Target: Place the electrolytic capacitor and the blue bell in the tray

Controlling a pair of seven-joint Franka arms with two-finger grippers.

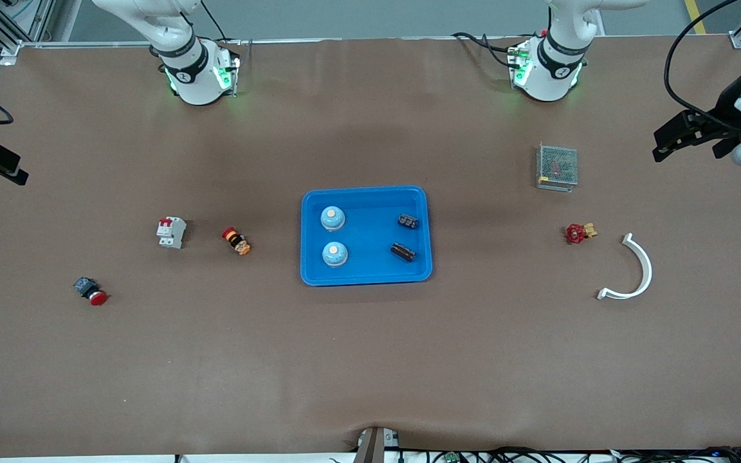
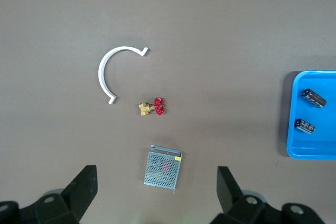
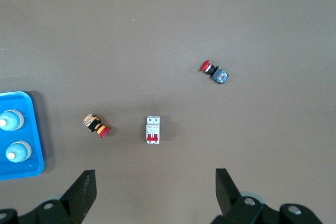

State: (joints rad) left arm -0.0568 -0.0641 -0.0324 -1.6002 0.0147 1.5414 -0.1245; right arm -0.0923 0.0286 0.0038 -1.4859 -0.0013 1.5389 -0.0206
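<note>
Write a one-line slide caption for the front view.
Two pale blue bells and two black electrolytic capacitors lie in the bright blue plastic tray; both open grippers, left and right, wait aside.

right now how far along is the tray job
Looks done: two blue bells and two capacitors sit in the tray. Nothing in hand: left gripper and right gripper are open, off at the table's ends. Nothing visibly left.

tray [image 1: 366,280]: two blue bells [image 1: 332,218], two capacitors [image 1: 408,221] inside | both arms waiting
</note>
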